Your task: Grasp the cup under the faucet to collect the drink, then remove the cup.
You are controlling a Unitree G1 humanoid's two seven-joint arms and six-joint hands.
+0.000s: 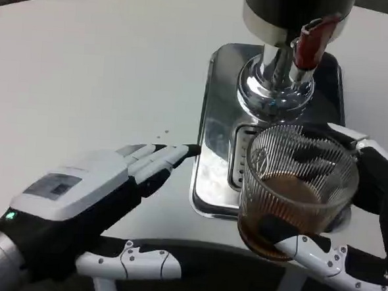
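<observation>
A clear ribbed glass cup (296, 191) with brown drink in its bottom is gripped by my right hand (354, 215), whose fingers wrap around its far side and whose thumb lies under its near side. The cup is held above the front of the steel drip tray (215, 120), in front of the dispenser's chrome base (273, 84). The red faucet lever (312, 40) sits above and behind the cup. My left hand (112, 187) lies flat over the table to the left of the tray, fingers stretched toward the tray's edge, holding nothing.
The dispenser's dark body (298, 7) stands at the top of the picture. The white table (87, 66) stretches wide to the left and back. A few small drops dot the table near my left fingertips.
</observation>
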